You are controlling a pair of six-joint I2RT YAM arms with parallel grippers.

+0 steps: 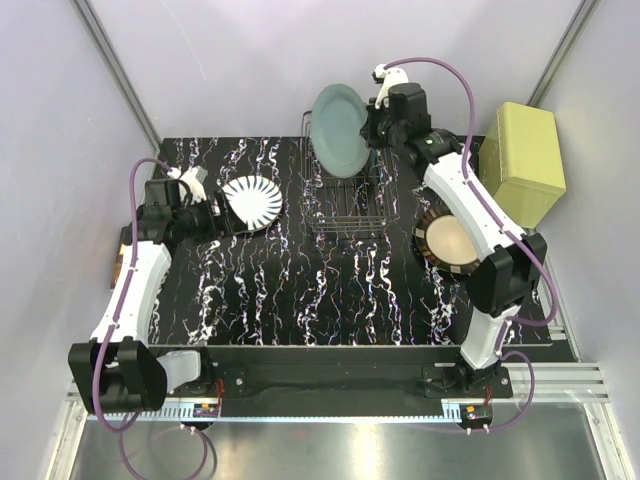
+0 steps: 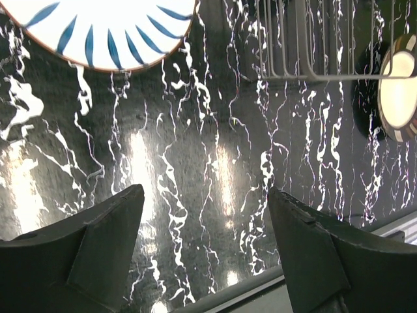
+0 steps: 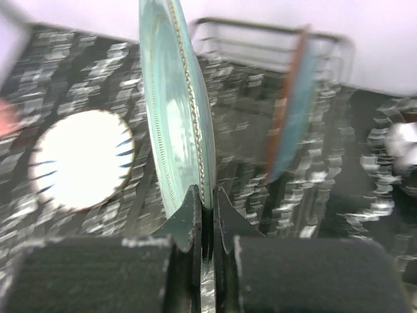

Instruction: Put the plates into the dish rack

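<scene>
My right gripper (image 1: 375, 128) is shut on the rim of a teal plate (image 1: 340, 130) and holds it upright on edge over the dark wire dish rack (image 1: 350, 205). In the right wrist view its fingers (image 3: 207, 202) pinch that plate (image 3: 176, 117). A brown-rimmed teal plate (image 3: 293, 111) stands upright in the rack (image 3: 273, 32). The white plate with dark radial stripes (image 1: 252, 203) lies flat on the table left of the rack. My left gripper (image 1: 226, 216) is open and empty just beside it (image 2: 98, 32). The cream plate with a brown striped rim (image 1: 450, 240) lies right of the rack.
A yellow-green box (image 1: 522, 160) stands at the far right, on the table's back corner. My right arm's forearm (image 1: 470, 200) crosses over the cream plate. In the left wrist view the rack's base (image 2: 313, 45) and the cream plate (image 2: 401, 88) show ahead.
</scene>
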